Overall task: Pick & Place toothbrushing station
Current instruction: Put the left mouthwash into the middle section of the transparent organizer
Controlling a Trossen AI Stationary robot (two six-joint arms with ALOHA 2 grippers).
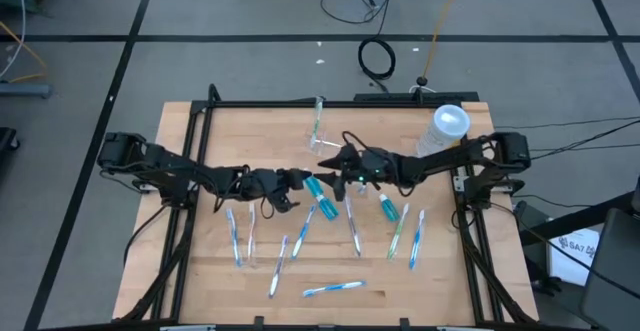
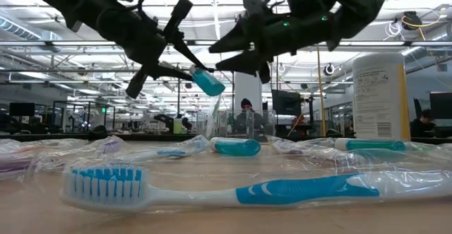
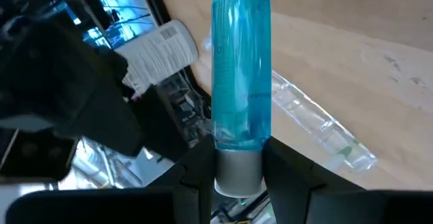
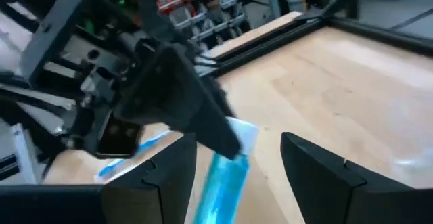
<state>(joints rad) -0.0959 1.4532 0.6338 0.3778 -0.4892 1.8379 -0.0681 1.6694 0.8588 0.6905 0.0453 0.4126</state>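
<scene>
From the high view, I see my two arms meeting over the middle of the wooden surface (image 1: 200, 271). The left tool (image 1: 300, 182) holds a blue see-through tube (image 1: 322, 199) by its silver end, and the right tool (image 1: 337, 163) hangs just beside it with fingers spread wide, holding nothing. Packaged toothbrushes (image 1: 285, 266) lie scattered nearer the front edge. The toothbrushing station (image 1: 318, 119), a small clear holder, stands toward the far edge, apart from both tools. A white-topped cylinder (image 1: 447, 129) stands at the right.

In the low view, the blue tube (image 2: 207, 82) is lifted clear above the surface, gripped in the left tool (image 2: 169, 63), with the right tool (image 2: 236, 56) next to it. The station (image 2: 233, 121) shows faintly behind, low and farther back.

In the left wrist view, the dark fingers (image 3: 196, 176) clamp narrowly on the tube's silver cap (image 3: 238, 173); a clear wrapper (image 3: 325, 129) lies on the wood beyond.

In the right wrist view, my open fingers (image 4: 169, 170) straddle the tube's blue end (image 4: 223, 176).

I judge this a mid-air handover or carry; next the tube needs moving to the station and lowering upright into a compartment.
</scene>
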